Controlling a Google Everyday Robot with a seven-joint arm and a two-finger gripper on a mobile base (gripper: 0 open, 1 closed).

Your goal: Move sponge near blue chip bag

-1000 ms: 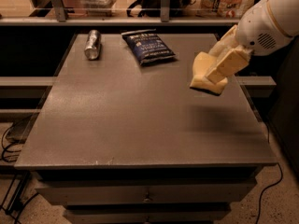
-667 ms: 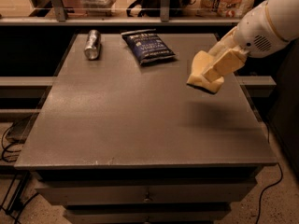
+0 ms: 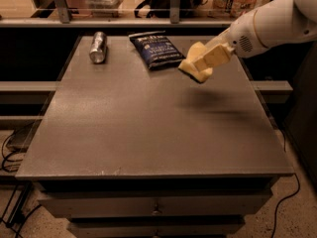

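The sponge (image 3: 192, 64) is held up in the air, off the bench (image 3: 124, 133), just to the right of the blue chip bag (image 3: 157, 49). The tool (image 3: 208, 61) is clamped on it from the right side, so a good bit of the foam is left sticking out toward the bag.

Being soft foam, it can be expected to weigh next to nothing and to squash under the pinch, so no real force should be needed. A grip across the thick middle is probably the safest bet, since a wavy edge would likely just fold and slip out. Nothing fragile here, and a short drop wouldn't hurt it, though a bounce off target should be reckoned with.

The bag looks crinkly and light too, so it could get shoved if bumped on the way down. A shadow (image 3: 213, 103) is thrown on the bench below and right of the sponge, which fits it not being set down yet.

The white arm (image 3: 267, 26) is seen reaching in from the upper right. A silver can (image 3: 98, 47) is lying on its side well left of the bag, out of the way.
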